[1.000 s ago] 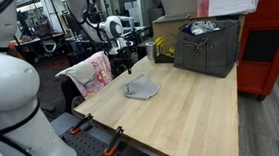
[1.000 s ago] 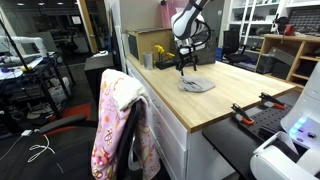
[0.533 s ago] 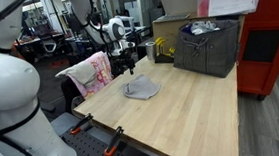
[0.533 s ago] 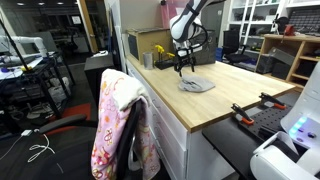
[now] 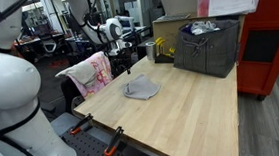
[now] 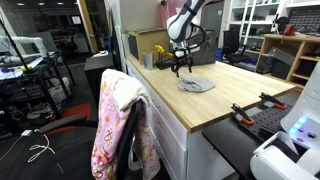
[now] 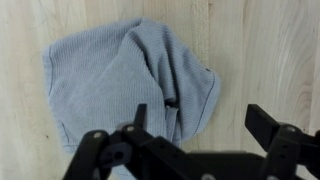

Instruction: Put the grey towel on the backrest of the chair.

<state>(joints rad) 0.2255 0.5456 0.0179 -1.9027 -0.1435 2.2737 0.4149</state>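
Observation:
The grey towel (image 5: 141,87) lies crumpled on the wooden table, near its edge; it also shows in the other exterior view (image 6: 197,85) and fills the upper left of the wrist view (image 7: 125,80). My gripper (image 5: 128,64) (image 6: 179,69) hangs open and empty well above the towel's edge, its fingers (image 7: 203,122) spread over the cloth's right side. The chair (image 5: 88,75) stands beside the table with a pink floral cloth (image 6: 118,125) draped over its backrest.
A dark grey fabric bin (image 5: 206,46) and a yellow-topped container (image 5: 163,48) stand at the table's far end. Orange-handled clamps (image 5: 112,142) grip the near table edge. A red cabinet (image 5: 272,43) stands behind the table. The white robot base (image 5: 7,103) fills the near corner.
The gripper has shifted slightly toward the chair side of the towel. The towel has not moved.

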